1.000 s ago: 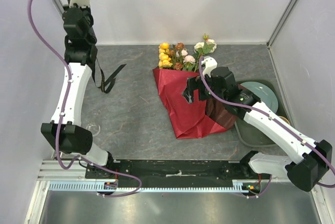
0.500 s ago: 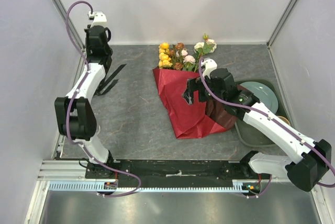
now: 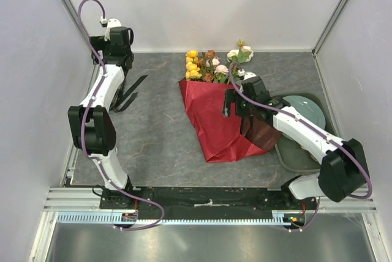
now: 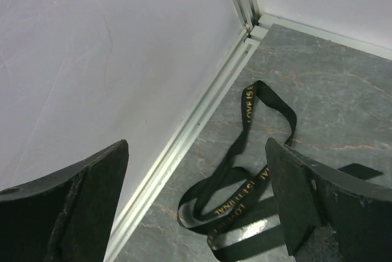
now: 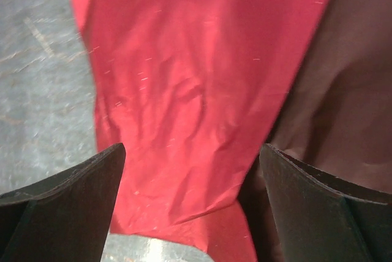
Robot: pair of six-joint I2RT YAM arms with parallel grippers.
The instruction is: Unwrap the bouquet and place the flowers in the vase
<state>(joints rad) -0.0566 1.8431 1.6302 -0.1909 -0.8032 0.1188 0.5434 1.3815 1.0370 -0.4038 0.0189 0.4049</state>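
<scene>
Bouquet [image 3: 214,106]: lies at mid-worktop, flowers [image 3: 211,65] at the far end. The red wrapping paper [image 3: 205,118] is loosened but the stems are not yet out of it.

Change noted: a second ago my left pincer was shut and carrying the black ribbon [image 4: 245,170] away from the bouquet. It has now let go. The ribbon rests in loose loops on the worktop [image 3: 159,133] at the far-left corner, just beside the wall rail. The left pincer [image 4: 196,152] hangs above it with its jaws fully apart and nothing between them.

Right pincer [image 5: 191,152]: jaws wide, holding nothing, poised directly over the red paper, where a darker fold shows on one side. In the overhead view this pincer has shifted slightly to the right since a second ago.

Assessment: the tie is off and discarded, so I judge the untying step finished. What remains is to open the paper, lift the stems out and carry them to the vase.

Vase: I cannot locate it in any current view; it may sit behind the left arm. A plate [image 3: 309,110] stands at the right.
</scene>
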